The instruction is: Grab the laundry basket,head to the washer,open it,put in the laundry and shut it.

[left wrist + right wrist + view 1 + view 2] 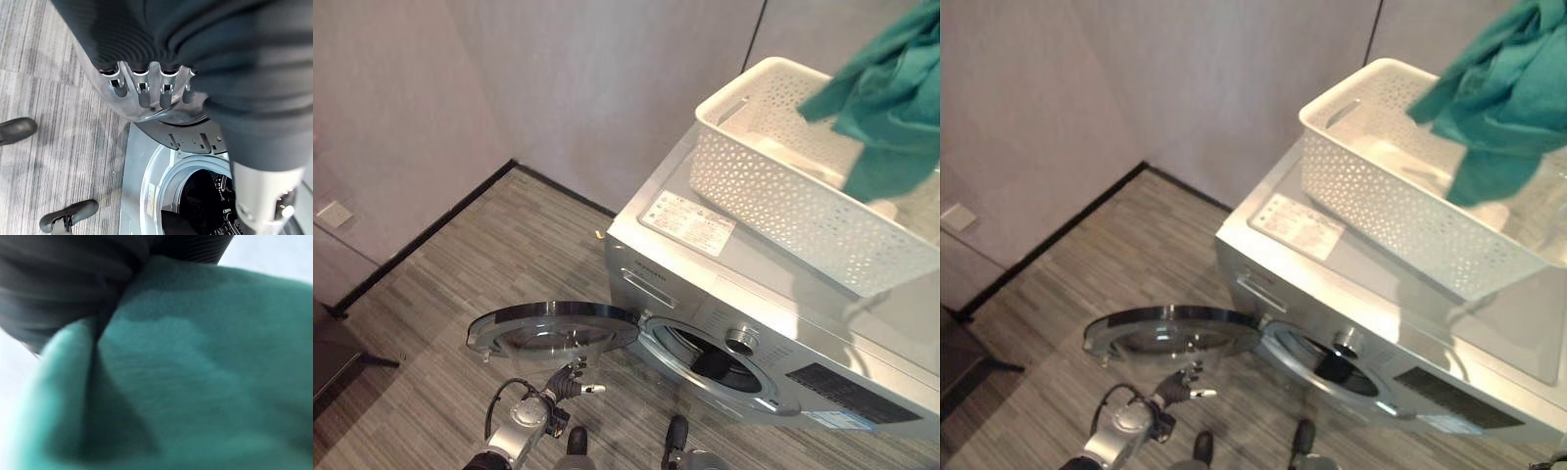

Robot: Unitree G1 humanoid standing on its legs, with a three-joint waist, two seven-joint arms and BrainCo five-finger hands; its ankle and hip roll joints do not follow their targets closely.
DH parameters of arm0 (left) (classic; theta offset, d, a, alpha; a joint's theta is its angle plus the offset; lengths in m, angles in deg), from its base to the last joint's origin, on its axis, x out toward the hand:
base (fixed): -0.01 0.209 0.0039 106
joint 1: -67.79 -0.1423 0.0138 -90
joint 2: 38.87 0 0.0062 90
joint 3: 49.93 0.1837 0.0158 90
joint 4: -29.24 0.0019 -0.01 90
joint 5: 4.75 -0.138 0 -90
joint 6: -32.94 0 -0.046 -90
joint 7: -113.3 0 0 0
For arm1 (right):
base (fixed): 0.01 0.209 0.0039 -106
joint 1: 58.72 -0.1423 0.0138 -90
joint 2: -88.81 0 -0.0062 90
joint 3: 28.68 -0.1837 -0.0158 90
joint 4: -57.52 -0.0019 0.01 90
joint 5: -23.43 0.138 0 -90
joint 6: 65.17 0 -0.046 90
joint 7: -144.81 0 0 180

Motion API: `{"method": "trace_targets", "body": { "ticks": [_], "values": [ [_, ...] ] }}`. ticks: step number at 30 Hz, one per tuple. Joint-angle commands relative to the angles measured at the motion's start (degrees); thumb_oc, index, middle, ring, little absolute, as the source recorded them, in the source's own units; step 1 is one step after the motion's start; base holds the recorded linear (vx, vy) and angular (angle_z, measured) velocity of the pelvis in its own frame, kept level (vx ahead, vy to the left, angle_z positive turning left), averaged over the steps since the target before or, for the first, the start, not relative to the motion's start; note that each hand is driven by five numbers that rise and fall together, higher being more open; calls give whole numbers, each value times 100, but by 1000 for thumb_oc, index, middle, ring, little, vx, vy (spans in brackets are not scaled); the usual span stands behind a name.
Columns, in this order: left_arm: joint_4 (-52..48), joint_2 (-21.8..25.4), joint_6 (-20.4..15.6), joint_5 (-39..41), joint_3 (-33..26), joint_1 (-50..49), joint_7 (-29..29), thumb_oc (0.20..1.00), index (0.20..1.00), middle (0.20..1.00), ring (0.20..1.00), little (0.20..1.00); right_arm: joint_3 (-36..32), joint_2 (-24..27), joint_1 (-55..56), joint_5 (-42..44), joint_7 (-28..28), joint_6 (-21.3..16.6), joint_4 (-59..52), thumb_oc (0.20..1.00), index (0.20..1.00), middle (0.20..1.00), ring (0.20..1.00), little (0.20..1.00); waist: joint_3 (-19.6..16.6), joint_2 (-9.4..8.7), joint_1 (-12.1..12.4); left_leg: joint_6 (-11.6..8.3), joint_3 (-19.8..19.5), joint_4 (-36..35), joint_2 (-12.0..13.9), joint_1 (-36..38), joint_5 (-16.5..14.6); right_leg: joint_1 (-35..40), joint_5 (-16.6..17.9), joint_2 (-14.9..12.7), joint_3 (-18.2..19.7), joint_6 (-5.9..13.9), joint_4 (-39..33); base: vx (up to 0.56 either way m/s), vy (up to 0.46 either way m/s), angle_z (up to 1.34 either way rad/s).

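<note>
Laundry basket (pixel 783 186), white and perforated, sits on top of the washer (pixel 773 323). We see a teal garment (pixel 891 98) hanging above it, cut off at the frame edge. The right hand's (pixel 73 269) fingers are hidden by that cloth. The washer door (pixel 553 328) stands open; the left hand (pixel 570 382), fingers relaxed and holding nothing, is just below it. Label (pixel 690 222) print is unreadable.

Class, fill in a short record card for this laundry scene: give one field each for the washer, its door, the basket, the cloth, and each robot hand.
washer: silver front-loader, drum opening dark
door: round glass door, swung fully open
basket: white perforated laundry basket, standing on top of the washer
cloth: teal cloth, hanging in the air above the basket
left hand: left hand low by the open door, fingers straight, holding nothing
right hand: right hand, fingers hidden by the teal cloth, grip not visible
</note>
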Motion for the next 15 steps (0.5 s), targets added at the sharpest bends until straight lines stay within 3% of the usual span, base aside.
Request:
{"method": "trace_targets", "body": {
  "ticks": [1, 5, 8, 14, 15],
  "values": [
    [81, -92, -140, -101, 149, 88, 212, 1000, 1000, 1000, 1000, 1000, -629, 35, 287, 86, 877, -532, -669, 200, 200, 200, 200, 200, -564, -235, 39, 198, 212, 850, -17, 227, -950, -183, -878, -583, 639, 492, 890, -19, 190, -17],
    [98, -129, -143, -247, 144, 152, 308, 1000, 1000, 1000, 1000, 1000, -1494, -160, 1208, -541, 1318, -471, -1595, 200, 200, 200, 200, 200, -569, -279, -13, 328, 192, 928, -236, 286, -1116, -164, -825, -786, 653, 588, 1006, -55, 216, 2],
    [47, -247, -140, -352, 144, 251, 391, 1000, 1000, 1000, 1000, 1000, -2160, -521, 2028, -1099, 1625, -415, -2402, 200, 200, 200, 200, 200, -536, -295, -105, 545, 244, 998, -553, 333, -1306, -217, -631, -1042, 790, 736, 1060, -73, 257, 1],
    [-283, -234, -195, -333, 117, 318, 464, 1000, 1000, 1000, 1000, 1000, -2603, -1047, 2631, -1407, 1785, -456, -3402, 200, 200, 200, 200, 200, -465, -303, -184, 831, 498, 930, -903, 414, -1423, -419, -312, -1371, 920, 871, 1102, -51, 195, -12],
    [-287, -236, -191, -375, 76, 350, 497, 1000, 1000, 1000, 1000, 1000, -2749, -1259, 2845, -1446, 1791, -549, -3975, 200, 200, 200, 200, 200, -430, -286, -285, 901, 578, 872, -945, 480, -1411, -510, -246, -1380, 987, 869, 1181, -63, 129, -35]
  ]
}}
